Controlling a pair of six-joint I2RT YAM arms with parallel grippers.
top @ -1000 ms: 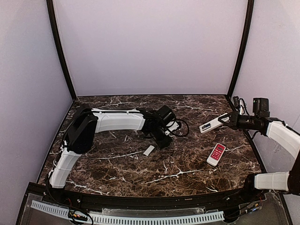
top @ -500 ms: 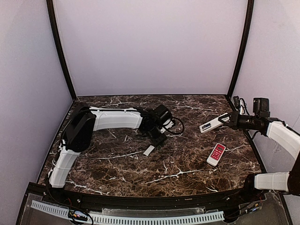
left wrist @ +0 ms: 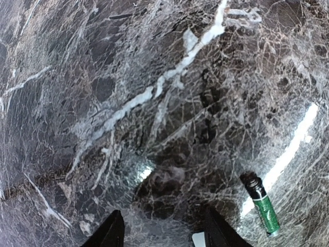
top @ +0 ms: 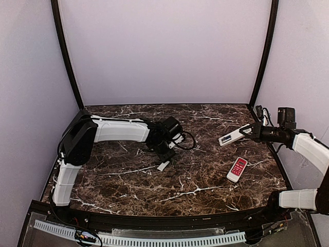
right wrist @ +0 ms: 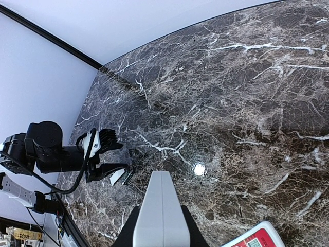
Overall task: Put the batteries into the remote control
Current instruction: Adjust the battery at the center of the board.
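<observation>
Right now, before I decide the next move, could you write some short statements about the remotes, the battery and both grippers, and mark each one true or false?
1. The right gripper is shut on the long white remote control. True.
2. The left gripper holds the red-and-white remote. False: that remote lies on the table, near the right arm.
3. A battery sits between the left gripper's fingers. False: the jaws are open and empty, and the battery lies on the table to one side.
4. That battery has a green wrap. True.
5. A small white cover piece lies on the table near the left gripper. True.
</observation>
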